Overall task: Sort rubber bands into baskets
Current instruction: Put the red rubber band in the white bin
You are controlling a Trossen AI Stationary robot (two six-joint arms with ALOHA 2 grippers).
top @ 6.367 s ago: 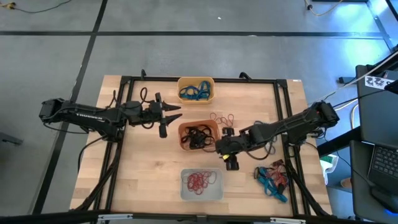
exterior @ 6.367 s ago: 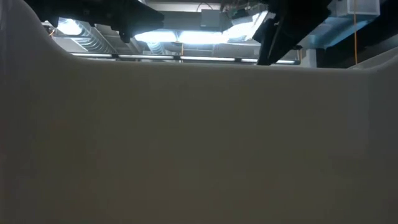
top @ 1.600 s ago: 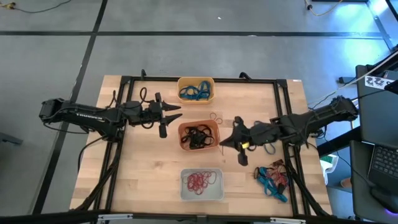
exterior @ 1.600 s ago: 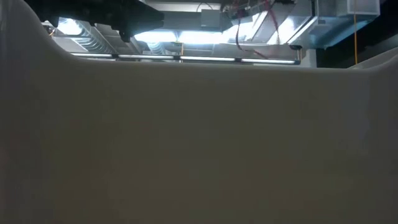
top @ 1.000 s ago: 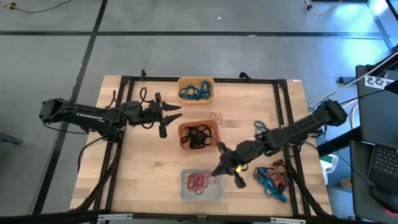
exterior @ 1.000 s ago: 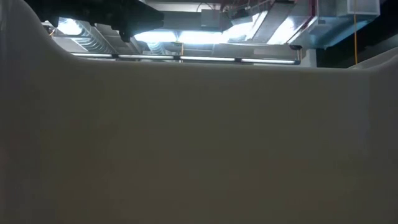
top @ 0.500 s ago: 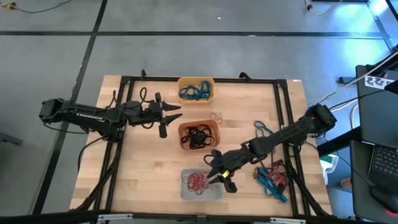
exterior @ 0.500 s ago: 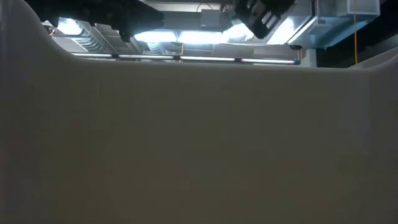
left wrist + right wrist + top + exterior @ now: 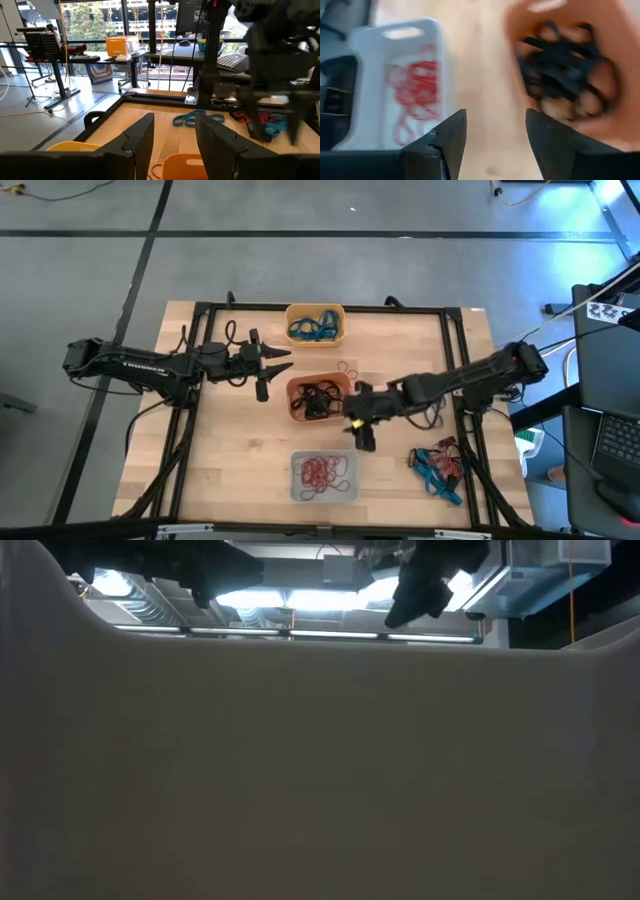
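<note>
Three baskets stand in a row down the table's middle: a yellow one (image 9: pixel 315 324) with blue rubber bands, a red-orange one (image 9: pixel 320 398) with black bands (image 9: pixel 560 60), and a whitish one (image 9: pixel 324 477) with red bands (image 9: pixel 417 92). My right gripper (image 9: pixel 356 430) hangs open and empty, tilted down over the bare wood between the red-orange and whitish baskets (image 9: pixel 492 145). My left gripper (image 9: pixel 272 372) waits open, level, left of the red-orange basket (image 9: pixel 182 167). The whitish basket's wall (image 9: pixel 320 770) fills the low view.
A loose pile of blue, red and black bands (image 9: pixel 438 464) lies near the table's right edge. A few thin bands (image 9: pixel 348 368) lie right of the yellow basket. A black frame (image 9: pixel 455 340) borders the wooden table. Bare wood lies left of the baskets.
My right gripper stood part open by the red-orange basket's right side, later reached over the whitish basket and opened there. It has since gone toward the table's far edge and tipped further down, and now hangs beside the red-orange basket. My left arm kept still.
</note>
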